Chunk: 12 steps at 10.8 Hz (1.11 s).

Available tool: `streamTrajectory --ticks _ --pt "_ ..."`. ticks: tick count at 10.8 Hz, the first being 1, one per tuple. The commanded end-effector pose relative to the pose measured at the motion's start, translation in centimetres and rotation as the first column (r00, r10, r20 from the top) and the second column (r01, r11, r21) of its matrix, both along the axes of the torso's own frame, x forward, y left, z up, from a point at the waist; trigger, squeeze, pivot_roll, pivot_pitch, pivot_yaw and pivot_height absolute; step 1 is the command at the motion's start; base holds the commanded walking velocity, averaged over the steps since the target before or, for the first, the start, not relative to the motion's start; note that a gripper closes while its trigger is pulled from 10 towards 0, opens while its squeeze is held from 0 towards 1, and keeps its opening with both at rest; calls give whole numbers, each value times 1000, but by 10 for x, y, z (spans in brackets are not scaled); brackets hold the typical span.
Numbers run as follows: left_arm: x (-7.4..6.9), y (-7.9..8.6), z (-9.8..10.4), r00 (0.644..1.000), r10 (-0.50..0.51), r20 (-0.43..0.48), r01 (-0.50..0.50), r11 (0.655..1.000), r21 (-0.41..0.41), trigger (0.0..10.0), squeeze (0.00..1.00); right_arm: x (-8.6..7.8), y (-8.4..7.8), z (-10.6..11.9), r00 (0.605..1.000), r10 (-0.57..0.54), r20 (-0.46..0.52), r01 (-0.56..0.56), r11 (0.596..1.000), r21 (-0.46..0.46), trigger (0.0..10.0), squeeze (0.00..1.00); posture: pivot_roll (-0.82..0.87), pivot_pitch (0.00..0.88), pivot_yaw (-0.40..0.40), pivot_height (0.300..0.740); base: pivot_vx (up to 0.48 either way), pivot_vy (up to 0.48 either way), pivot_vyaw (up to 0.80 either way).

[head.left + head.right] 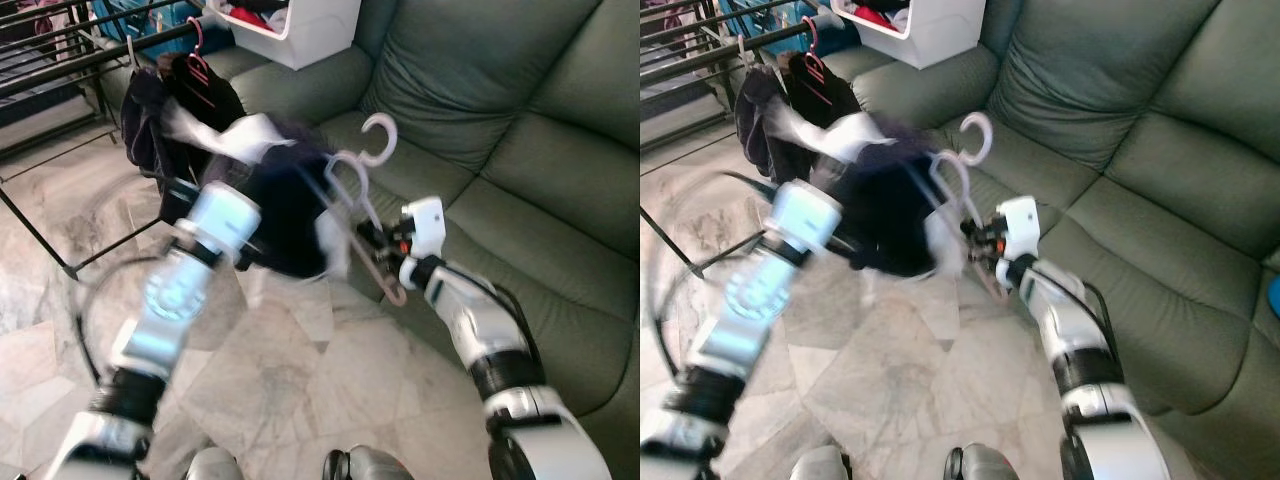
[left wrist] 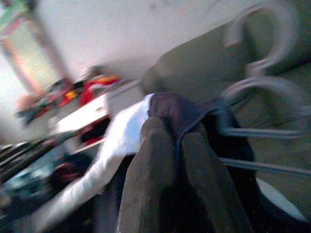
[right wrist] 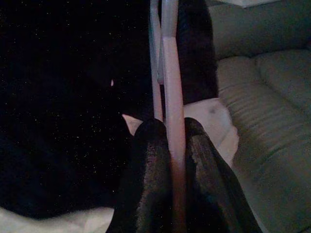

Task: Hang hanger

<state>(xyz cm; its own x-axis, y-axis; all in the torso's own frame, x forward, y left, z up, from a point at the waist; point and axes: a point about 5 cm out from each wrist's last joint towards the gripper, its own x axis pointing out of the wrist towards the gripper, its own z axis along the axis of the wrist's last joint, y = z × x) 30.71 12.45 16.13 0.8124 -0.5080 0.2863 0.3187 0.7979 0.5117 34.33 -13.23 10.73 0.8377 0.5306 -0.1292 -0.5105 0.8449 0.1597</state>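
Right tool [image 1: 385,262]: clamped tight on the lower end of the pale pinkish-white plastic hanger [image 1: 362,205]; in the right wrist view the two black fingers [image 3: 146,179] pinch the hanger bar between them, no gap at all.

Left tool [image 2: 177,184]: fingers are pressed together on the bunched cloth of the dark navy-and-white garment [image 1: 275,200], so it's gripping the fabric, not the plastic.

Hanger: looks like a single one, held out in front of the robot, between the two arms. Hook points up and away from the right tool, long axis tilted from the tool up toward the sofa back.

Garment: draped over the hanger, hanging in a blurry lump between the arms.

Black metal drying rack [image 1: 60,60]: off to the robot's left and further out, with a dark garment on a pink hanger [image 1: 200,65] already on its rail.

Dark green leather sofa [image 1: 500,120]: behind and to the right, white storage bin [image 1: 290,30] sitting up by its far arm.

The relation that matters: the rail lies up and left of the hook, well apart from it. I'd guess the hook needs swinging left over that rail. Left arm is closer to the rack, but the right one has the hanger itself.

Risk: everything's motion-blurred, so hook alignment is anyone's guess.
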Motion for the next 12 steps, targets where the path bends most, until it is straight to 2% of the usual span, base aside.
streamTrajectory --ticks 1,3,4,5,7,8,9,10,11,12 --pt "-6 -12 7 997 -70 25 70 998 -2 0 0 6 0 8 1000 -14 16 13 1000 27 10000 0 -18 63 -89 740 0 0 0" --pt "-8 -26 3 993 -112 23 111 993 38 0 0 2 19 9 990 136 30 -136 991 -10 10000 0 -14 63 -94 740 0 0 0" --pt "-6 -27 4 994 -104 21 103 994 38 0 0 -3 22 6 979 201 24 -201 979 -21 10000 0 -20 64 -96 740 0 0 0" --pt "-3 -25 2 997 -83 10 82 995 53 941 0 -14 25 3 949 313 30 -312 949 -46 10000 0 -23 66 -94 740 0 0 0" --pt "-1 -23 1 997 -78 10 77 992 96 1412 0 -26 28 6 905 422 50 -420 907 -37 10000 0 -26 69 -90 740 0 0 0" --pt "0 -19 1 997 -73 12 71 990 119 1373 0 -32 26 8 875 480 60 -476 876 -71 10000 0 -26 68 -89 740 0 0 0" --pt "2 -15 0 998 -62 11 60 988 139 1333 0 -34 24 10 867 494 67 -488 868 -92 10000 0 -26 68 -87 740 0 0 0" --pt "3 -9 0 999 -50 13 48 986 158 824 0 -29 18 14 884 458 100 -444 886 -131 10000 0 -28 68 -87 740 0 0 0" --pt "3 -1 -1 999 -27 18 23 985 171 157 0 -19 5 16 928 347 132 -327 932 -156 10000 0 -25 69 -88 740 0 0 0" --pt "2 1 -1 1000 -19 22 15 985 171 0 0 -18 0 17 938 320 134 -302 943 -140 10000 0 -23 69 -88 740 0 0 0"
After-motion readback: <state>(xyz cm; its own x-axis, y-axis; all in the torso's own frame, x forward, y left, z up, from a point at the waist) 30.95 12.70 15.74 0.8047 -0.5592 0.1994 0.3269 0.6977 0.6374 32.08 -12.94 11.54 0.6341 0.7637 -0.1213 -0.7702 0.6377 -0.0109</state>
